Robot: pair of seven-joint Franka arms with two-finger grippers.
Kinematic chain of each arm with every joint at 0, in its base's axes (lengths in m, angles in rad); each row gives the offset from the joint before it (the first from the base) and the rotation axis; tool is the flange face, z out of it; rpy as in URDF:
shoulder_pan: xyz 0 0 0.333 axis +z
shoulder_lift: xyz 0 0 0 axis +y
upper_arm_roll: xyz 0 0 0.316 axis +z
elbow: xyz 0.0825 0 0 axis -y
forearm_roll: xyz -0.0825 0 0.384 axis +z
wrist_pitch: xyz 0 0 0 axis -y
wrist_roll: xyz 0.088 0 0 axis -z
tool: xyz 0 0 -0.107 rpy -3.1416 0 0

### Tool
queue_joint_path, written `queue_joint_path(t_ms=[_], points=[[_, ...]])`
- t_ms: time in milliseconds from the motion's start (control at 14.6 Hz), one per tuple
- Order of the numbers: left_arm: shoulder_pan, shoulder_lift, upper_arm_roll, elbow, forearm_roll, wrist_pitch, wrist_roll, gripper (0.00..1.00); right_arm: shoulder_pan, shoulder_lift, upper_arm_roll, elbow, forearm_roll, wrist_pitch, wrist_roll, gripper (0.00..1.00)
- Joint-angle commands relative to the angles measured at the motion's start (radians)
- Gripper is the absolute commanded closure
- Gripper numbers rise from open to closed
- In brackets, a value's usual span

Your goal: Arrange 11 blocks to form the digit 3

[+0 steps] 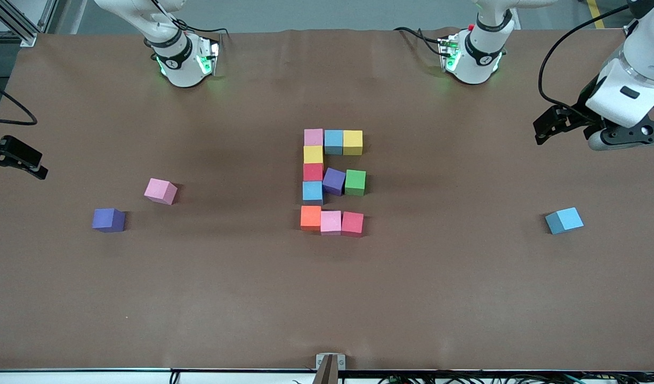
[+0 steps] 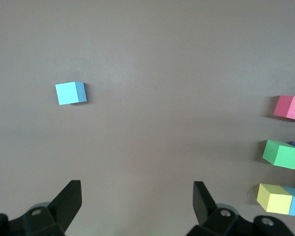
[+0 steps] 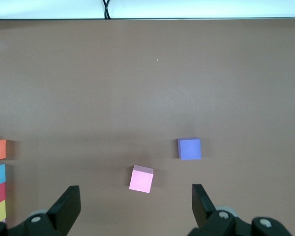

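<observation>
Brown counter (image 1: 327,298), bare around a block cluster at frame centre of the front view.

Cluster, top row across: pink block (image 1: 313,137), blue block (image 1: 333,141), yellow block (image 1: 353,142), touching in line. Down from the pink: second yellow block (image 1: 313,154), red block (image 1: 313,172), lower blue block (image 1: 312,192), a vertical column. Middle arm: purple block (image 1: 334,181), turned off square, against the red and lower blue; green block (image 1: 355,182) just beside it, near square. Bottom row: orange block (image 1: 311,217), second pink block (image 1: 331,222), second red block (image 1: 352,223), touching, slightly staggered. Long axis of the figure runs top to bottom of frame; the three arms point frame-right.

Strays: loose pink block (image 1: 160,191) at left-centre, rotated; loose purple block (image 1: 109,220) lower-left of it, apart. Light blue block (image 1: 564,220) at right, rotated, well apart from the cluster. Nothing between strays and cluster.

Left gripper (image 1: 558,124) at upper right of frame, over bare counter above the light blue block; fingers (image 2: 66,199) spread wide, holding nothing. Right gripper (image 1: 15,156) at left edge of frame, over bare counter; fingers (image 3: 65,206) spread wide, nothing between. Robot bases (image 1: 184,61) along the top edge.
</observation>
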Motion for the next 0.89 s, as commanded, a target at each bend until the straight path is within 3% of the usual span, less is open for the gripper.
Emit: queue_joint_path(t_ms=[0, 275, 549, 824], points=[[0.004, -0.043, 0.006, -0.037, -0.045, -0.017, 0.039, 0.0, -0.002, -0.005, 0.004, -0.007, -0.007, 0.004, -0.005, 0.0], [0.062, -0.055, 0.016, -0.035, -0.053, -0.049, 0.165, 0.0, 0.01, -0.005, 0.005, -0.009, -0.012, 0.004, -0.007, 0.0], [0.065, -0.055, 0.005, -0.024, -0.047, -0.057, 0.157, 0.0, 0.047, -0.012, 0.005, -0.013, -0.03, 0.017, -0.004, 0.0], [0.064, -0.046, -0.009, -0.006, -0.047, -0.059, 0.156, 0.0, 0.052, -0.043, 0.005, -0.095, -0.029, 0.08, 0.001, 0.0]])
